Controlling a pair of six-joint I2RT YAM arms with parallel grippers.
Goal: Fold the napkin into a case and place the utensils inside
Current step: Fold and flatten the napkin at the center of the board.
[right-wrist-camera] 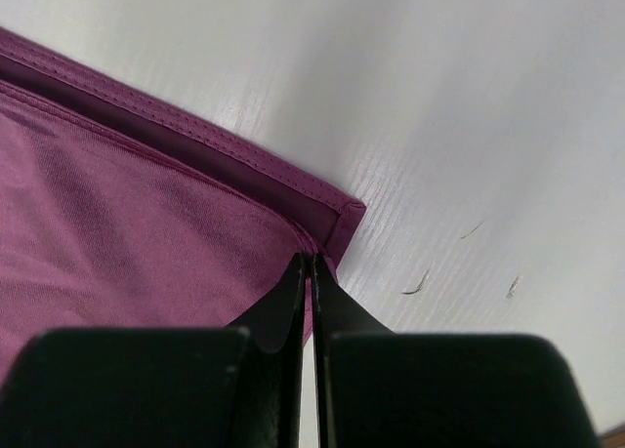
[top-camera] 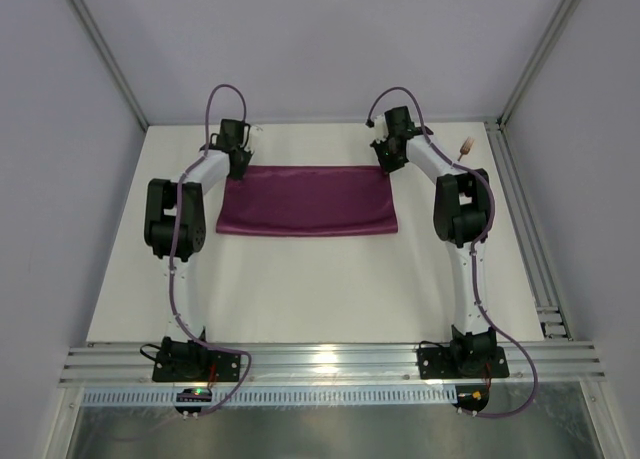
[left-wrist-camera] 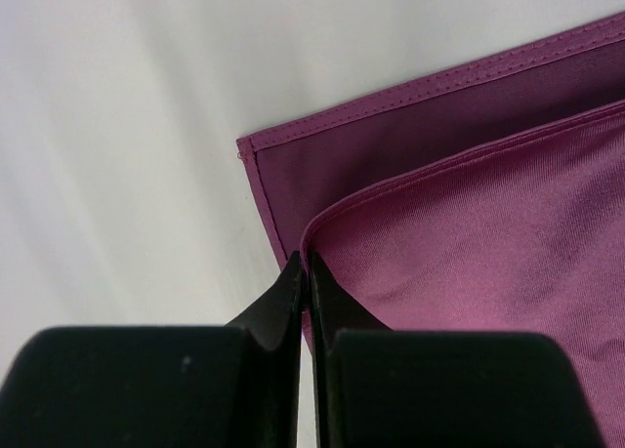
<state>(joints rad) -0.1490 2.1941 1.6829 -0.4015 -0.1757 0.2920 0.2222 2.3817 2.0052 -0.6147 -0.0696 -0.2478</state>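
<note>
Table [top-camera: 320, 289] | left claw [left-wrist-camera: 305, 258], right claw [right-wrist-camera: 311, 261] pinch napkin [top-camera: 310, 204] corners (contact obscured)

Table [top-camera: 320, 289] open before napkin [top-camera: 310, 204] (left hand [top-camera: 238, 160], right hand [top-camera: 386, 163] at far corners).

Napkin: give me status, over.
Left claw shut on napkin far-left corner. Right claw shut on far-right corner. Cloth folded over, upper edge short of far hem. Nothing lying on it.

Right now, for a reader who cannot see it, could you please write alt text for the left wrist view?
The left hand, black and shut, pinches the corner of the upper layer of a folded plum-purple napkin. The lower layer's hemmed corner sticks out beyond it, flat on the white table.
</note>
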